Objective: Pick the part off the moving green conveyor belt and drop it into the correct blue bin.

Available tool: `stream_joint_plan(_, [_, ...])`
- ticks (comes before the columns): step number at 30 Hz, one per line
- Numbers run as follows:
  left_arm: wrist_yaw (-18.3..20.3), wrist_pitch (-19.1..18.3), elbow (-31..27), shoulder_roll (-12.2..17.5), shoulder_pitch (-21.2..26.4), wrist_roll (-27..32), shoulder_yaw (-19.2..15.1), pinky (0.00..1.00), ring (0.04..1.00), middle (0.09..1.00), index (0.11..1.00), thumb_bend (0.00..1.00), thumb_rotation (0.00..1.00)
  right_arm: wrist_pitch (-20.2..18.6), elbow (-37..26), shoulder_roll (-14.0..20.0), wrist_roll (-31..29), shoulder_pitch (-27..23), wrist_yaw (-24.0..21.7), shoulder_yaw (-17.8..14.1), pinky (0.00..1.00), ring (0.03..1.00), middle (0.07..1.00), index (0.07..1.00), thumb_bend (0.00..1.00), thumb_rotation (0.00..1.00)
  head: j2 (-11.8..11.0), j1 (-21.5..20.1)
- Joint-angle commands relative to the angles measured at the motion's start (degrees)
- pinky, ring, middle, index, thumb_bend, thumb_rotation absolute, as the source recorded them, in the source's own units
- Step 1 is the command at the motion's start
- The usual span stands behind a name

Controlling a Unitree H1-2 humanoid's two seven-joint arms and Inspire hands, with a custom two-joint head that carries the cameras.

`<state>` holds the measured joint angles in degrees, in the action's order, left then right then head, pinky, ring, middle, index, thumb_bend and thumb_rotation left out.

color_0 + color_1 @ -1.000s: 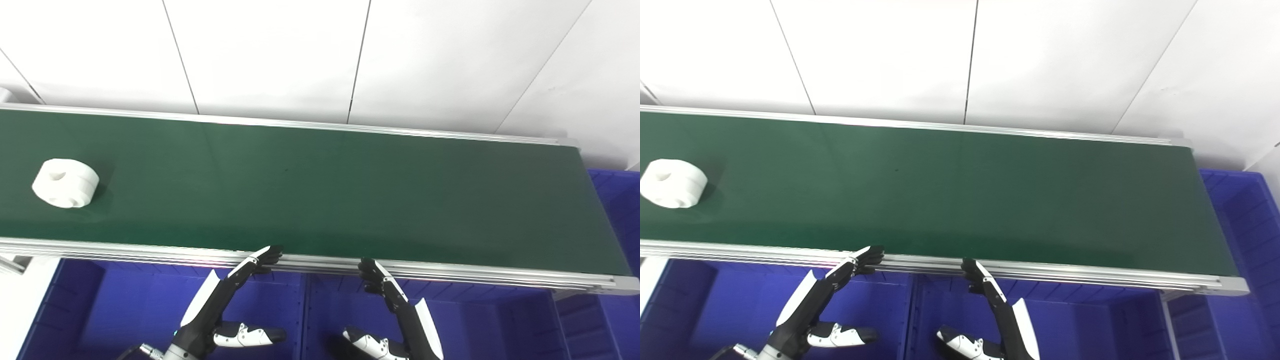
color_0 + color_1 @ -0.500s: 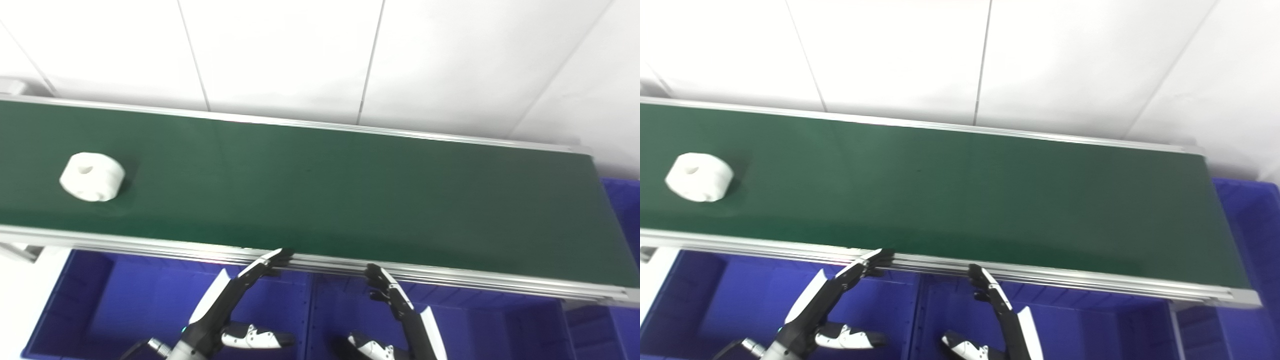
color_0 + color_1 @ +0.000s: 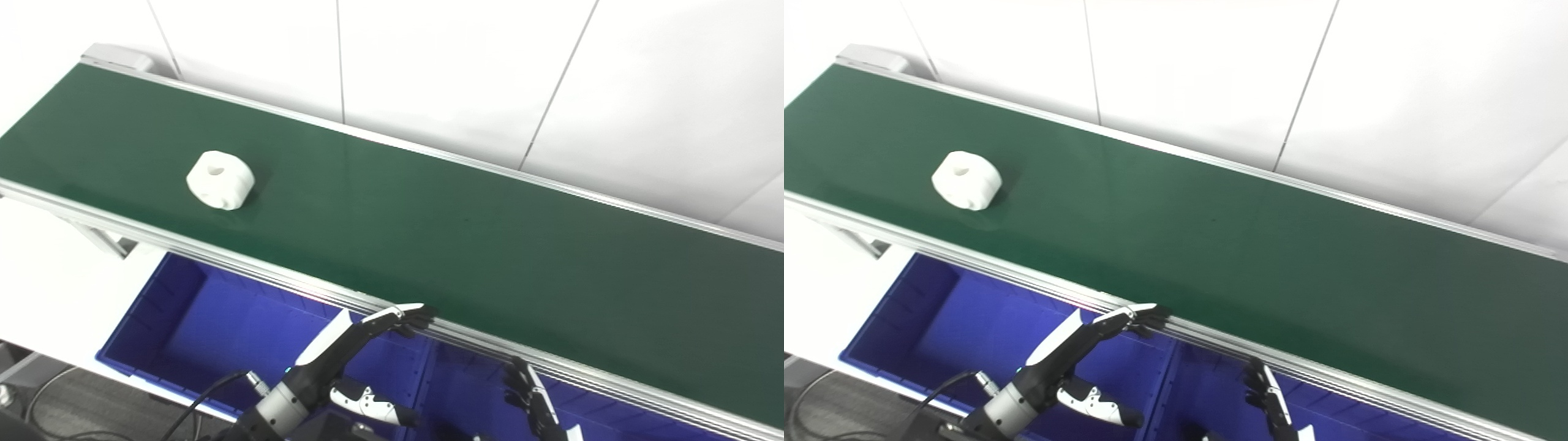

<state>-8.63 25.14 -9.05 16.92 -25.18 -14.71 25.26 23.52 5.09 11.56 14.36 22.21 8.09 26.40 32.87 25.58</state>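
A white round part (image 3: 220,179) with a hole in its top lies on the green conveyor belt (image 3: 429,226), toward the belt's left end; it also shows in the right eye view (image 3: 966,180). My left hand (image 3: 361,343) is open and empty, its fingertips at the belt's near rail, well right of the part. My right hand (image 3: 531,398) is open and empty, low at the bottom edge, below the rail. Blue bins (image 3: 202,318) stand under the belt's near side.
A white panelled wall (image 3: 459,73) runs behind the belt. The belt's aluminium near rail (image 3: 257,272) separates the hands from the belt. A divider (image 3: 1167,386) splits the blue bins below. Cables (image 3: 37,398) lie at the lower left.
The camera has swung left and tilted, so the whole picture shifted. The part sits farther along the belt toward the hands. The right hand now shows lower in the picture.
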Motion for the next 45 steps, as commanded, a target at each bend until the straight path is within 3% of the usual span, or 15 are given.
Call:
stream_joint_plan(1, [-0.6, 1.8, -1.4, 0.3, 0.3, -0.7, -0.3, 0.71, 0.797, 0.832, 0.832, 0.75, 0.46, 3.4, -0.3, 0.1, 0.2, -0.6, 1.5, 0.7, 0.77, 0.862, 0.895, 0.941, 0.77, 0.60, -0.4, 0.1])
stream_joint_plan(9, [-0.4, 1.8, -4.1, 1.0, 0.4, -0.7, -2.1, 0.70, 0.785, 0.824, 0.821, 0.76, 0.42, 3.4, 0.8, 0.7, -0.1, -1.6, 3.6, 2.5, 0.77, 0.866, 0.886, 0.944, 0.75, 0.59, -1.8, -0.1])
stream_joint_plan(14, [0.6, 1.7, -6.8, 0.9, 0.1, -2.3, -5.1, 0.71, 0.786, 0.823, 0.823, 0.78, 0.45, 3.4, 0.3, 1.6, 0.2, -2.0, 5.4, 3.9, 0.78, 0.867, 0.883, 0.948, 0.73, 0.56, -2.5, -0.1])
stream_joint_plan(22, [3.1, 1.4, -9.0, 1.5, 0.9, -0.6, -9.3, 0.70, 0.780, 0.810, 0.813, 0.79, 0.37, 3.4, -2.1, 3.7, 1.8, -2.4, 11.5, 7.7, 0.80, 0.873, 0.879, 0.949, 0.71, 0.54, -3.4, 0.7])
stream_joint_plan(26, [5.5, -1.3, -11.1, 1.3, 1.0, -1.8, -12.4, 0.68, 0.767, 0.808, 0.813, 0.82, 0.41, 3.4, -3.6, 5.0, 1.9, -2.8, 13.8, 9.8, 0.83, 0.877, 0.879, 0.955, 0.71, 0.53, -3.4, 0.9])
stream_joint_plan(33, [8.5, 0.5, -11.1, 1.0, 2.5, 0.8, -14.9, 0.71, 0.798, 0.834, 0.823, 0.77, 0.33, 3.4, -5.6, 6.3, 1.8, -2.8, 15.4, 11.1, 0.82, 0.870, 0.876, 0.955, 0.71, 0.48, -3.4, 1.1])
stream_joint_plan(45, [11.1, -3.6, -11.9, 0.8, 5.3, -3.2, -20.4, 0.80, 0.855, 0.880, 0.882, 0.68, 0.40, 3.4, -8.4, 6.4, 2.9, -2.1, 16.1, 10.8, 0.76, 0.828, 0.848, 0.923, 0.72, 0.47, -3.0, 0.3])
